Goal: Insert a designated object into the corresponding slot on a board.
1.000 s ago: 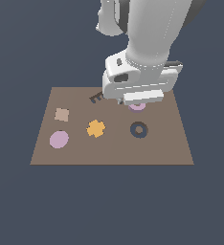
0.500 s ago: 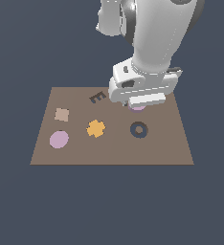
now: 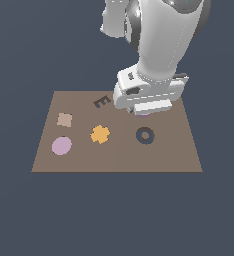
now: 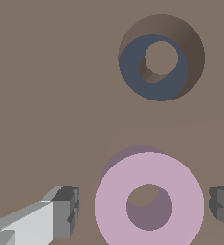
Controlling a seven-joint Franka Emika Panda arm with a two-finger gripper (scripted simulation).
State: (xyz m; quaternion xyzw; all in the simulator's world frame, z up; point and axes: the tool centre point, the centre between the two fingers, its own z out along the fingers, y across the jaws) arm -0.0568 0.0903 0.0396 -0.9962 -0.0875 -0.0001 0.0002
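The pale pink ring lies on the brown board between my two fingers, with a small gap on each side. My gripper is open around it. In the exterior view the hand hides most of the ring; the gripper is low over the board at its far right part. The slot, a dark ring-shaped recess, lies a short way from the ring. In the exterior view the slot is just in front of the hand.
On the board are a dark letter E, a tan square, an orange cross and a solid lilac disc. The arm's white body rises over the board's far right.
The hand has moved toward the exterior view's right and a little lower, and now covers the pink ring that showed below it before.
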